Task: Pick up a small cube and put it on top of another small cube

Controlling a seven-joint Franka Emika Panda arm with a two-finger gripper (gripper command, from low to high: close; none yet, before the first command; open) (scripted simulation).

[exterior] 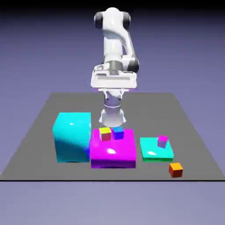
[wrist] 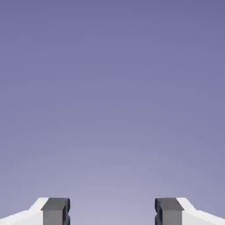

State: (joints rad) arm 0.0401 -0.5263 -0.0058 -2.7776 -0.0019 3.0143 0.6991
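Observation:
The small orange cube (exterior: 176,169) sits on the grey table near its front edge, at the exterior view's right. The small blue cube (exterior: 117,132) rests on top of a magenta block (exterior: 112,153), touching or nearly touching a yellow-topped small cube (exterior: 105,133). My gripper (exterior: 113,87) hangs high above the table, behind the blocks and far from both cubes. In the hand view my gripper (wrist: 112,213) is open, with both grey fingertips (wrist: 56,211) wide apart and nothing between them. Only the plain backdrop shows there.
A tall cyan block (exterior: 72,136) stands against the magenta block's left side. A flat green block (exterior: 156,150) lies to its right and carries a small pink cube (exterior: 162,141). The table's front edge (exterior: 110,179) runs just before the orange cube.

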